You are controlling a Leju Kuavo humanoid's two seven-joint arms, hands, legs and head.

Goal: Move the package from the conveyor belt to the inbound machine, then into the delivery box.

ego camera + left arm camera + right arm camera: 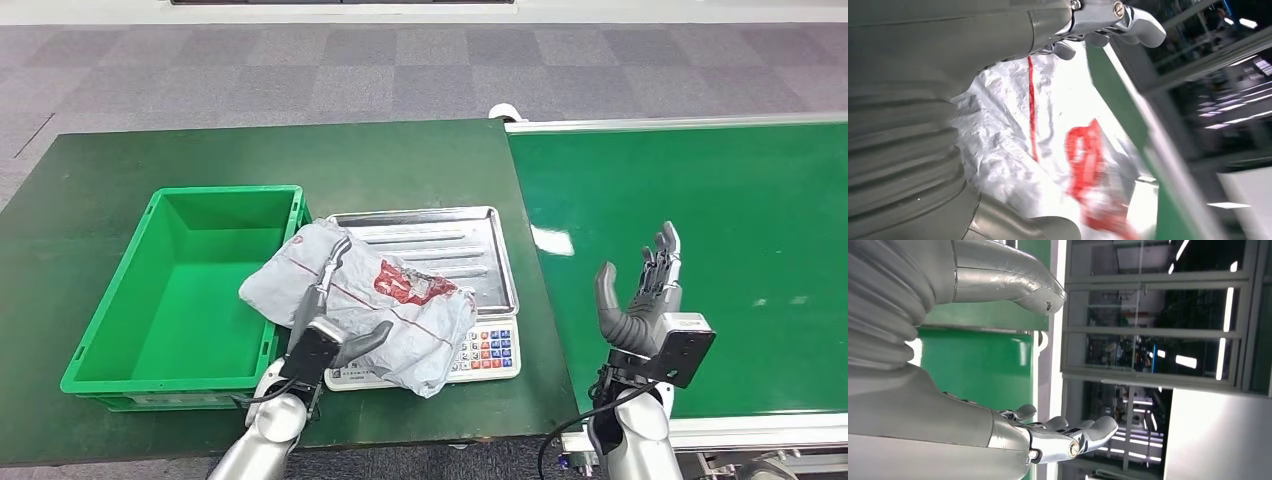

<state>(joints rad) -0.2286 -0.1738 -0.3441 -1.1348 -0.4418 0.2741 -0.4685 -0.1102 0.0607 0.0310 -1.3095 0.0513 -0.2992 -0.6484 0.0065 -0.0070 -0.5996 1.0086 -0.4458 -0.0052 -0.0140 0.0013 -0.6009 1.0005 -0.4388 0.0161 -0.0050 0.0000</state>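
A crumpled grey plastic package with a red label lies across the steel scale, overhanging the rim of the green box. My left hand is open just over the package, fingers and thumb above its top. In the left wrist view the package shows between my thumb and fingers. My right hand is raised above the green conveyor belt, fingers spread and holding nothing; the right wrist view shows the same open hand.
The green box is empty and stands on the dark green table, left of the scale. The scale's keypad faces me. The conveyor's metal rail runs along its far edge. Grey carpet lies beyond.
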